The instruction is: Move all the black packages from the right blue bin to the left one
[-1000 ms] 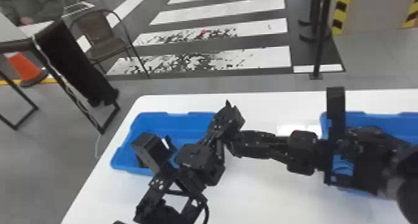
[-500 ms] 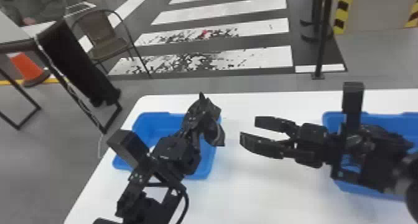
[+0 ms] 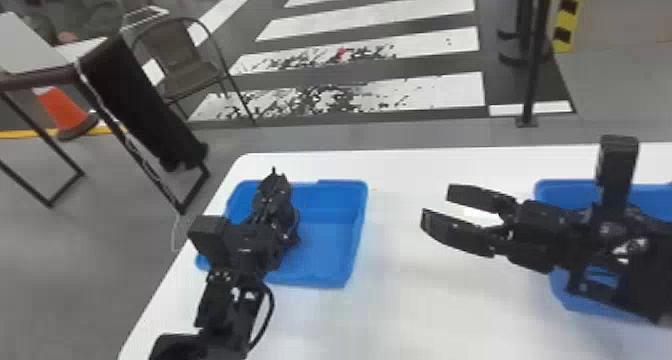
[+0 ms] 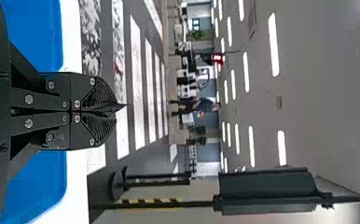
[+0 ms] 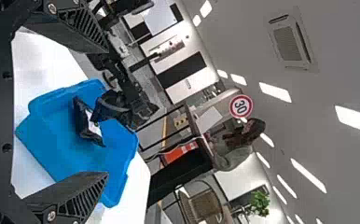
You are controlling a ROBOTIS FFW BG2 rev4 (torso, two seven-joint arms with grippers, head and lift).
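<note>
My left gripper is over the left blue bin; in the left wrist view the fingers of the left gripper are pressed together with nothing between them. A black package with a pale patch lies inside the left bin in the right wrist view, close to the left arm. Between the bins, above the table, my right gripper points left with its fingers apart; the right gripper stands open in its own view too. The right arm covers much of the right blue bin, and its contents are hidden.
Both bins stand on a white table, whose left edge slants beside the left bin. Beyond it are a chair, a dark post and another table with an orange cone behind.
The grippers were close together near the left bin's right side. The left one has swung left over the bin, and the right one has opened and drawn back slightly to the right.
</note>
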